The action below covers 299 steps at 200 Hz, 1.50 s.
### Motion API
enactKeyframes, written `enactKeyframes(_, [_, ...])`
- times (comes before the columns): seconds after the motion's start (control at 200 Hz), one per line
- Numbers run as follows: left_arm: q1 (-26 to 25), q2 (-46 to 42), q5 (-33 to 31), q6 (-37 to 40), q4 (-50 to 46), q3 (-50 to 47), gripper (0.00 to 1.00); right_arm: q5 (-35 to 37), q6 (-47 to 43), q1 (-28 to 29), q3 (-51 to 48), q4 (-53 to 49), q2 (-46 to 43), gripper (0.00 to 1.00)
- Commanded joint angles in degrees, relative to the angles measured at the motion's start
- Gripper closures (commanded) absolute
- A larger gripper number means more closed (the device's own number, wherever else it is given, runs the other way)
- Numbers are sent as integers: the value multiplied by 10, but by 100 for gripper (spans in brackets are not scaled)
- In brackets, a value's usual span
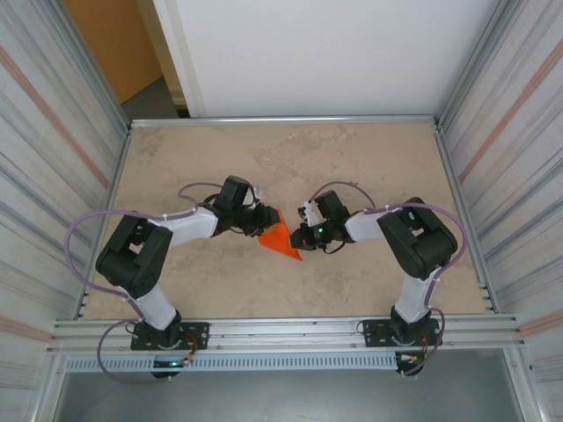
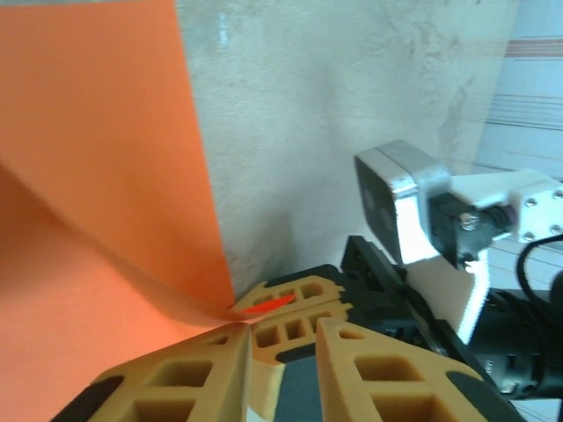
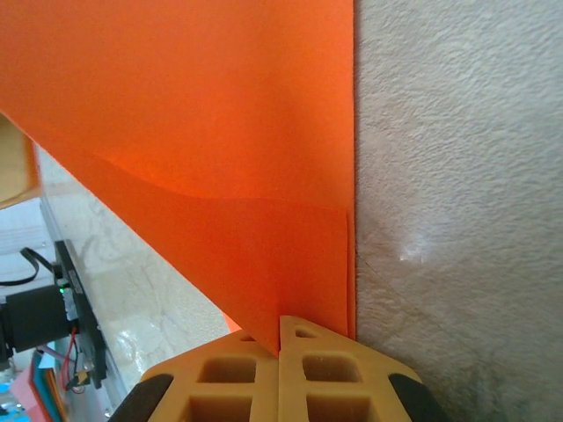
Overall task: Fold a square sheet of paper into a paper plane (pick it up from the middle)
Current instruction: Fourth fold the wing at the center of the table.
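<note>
**Top external view**
- Counter (image 1: pixel 352 158): pale, mottled, walled in by metal rails.
- Orange paper (image 1: pixel 280 239): one piece, folded to a pointed triangle. It sits mid-counter between my two arms, tip aimed toward the near right.
- My left end effector (image 1: pixel 261 220): at the paper's upper left edge. I cannot tell how its jaws stand from up here.
- My right end effector (image 1: pixel 300 236): at the paper's right side, facing the left one. The two are close together with the paper between them.

**Left wrist view**
- My left end effector (image 2: pixel 281 330): released. Its tan fingers (image 2: pixel 176 378) stand apart with a plain gap, and nothing is gripped between them.
- Orange paper (image 2: pixel 88 176): covers the left half of the view and rises from the counter (image 2: pixel 308 105) in a soft curve. Its lower corner runs down beside my left finger.
- My right end effector (image 2: pixel 286 306): just beyond my left fingertips, clenched on a sliver of the orange corner.
- Right wrist housing (image 2: pixel 440 220): white and black, behind that end effector.

**Right wrist view**
- My right end effector (image 3: pixel 280 330): clenched, tan fingers (image 3: pixel 220 369) pressed together and grasping the orange paper at its lower edge.
- Orange paper (image 3: pixel 193 132): rises from the grip in layers, with one straight edge on the right and a diagonal fold across it.
- Counter (image 3: pixel 457 176): bare to the right of the paper.
</note>
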Motion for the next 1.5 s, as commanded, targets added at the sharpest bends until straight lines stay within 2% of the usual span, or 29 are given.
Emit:
enactKeyframes(0.0, [2,19,41,9,41,8,78,-16,17,-6,9,-7,12,95])
enactKeyframes(0.185, [3,45,55,10,51,16,85,-18,20,-8,9,-9,12,94])
enactKeyframes(0.441, [5,67,58,15,57,22,88,-16,20,-9,9,-14,10,92])
enactKeyframes(0.867, [10,99,64,20,52,45,90,-14,21,-12,7,-19,2,88])
enactKeyframes(1.057, [10,100,57,26,42,52,91,7,26,-14,4,-31,-28,79])
enactKeyframes(1.493, [10,106,55,28,33,56,92,-13,2,-13,-6,-82,-69,78])
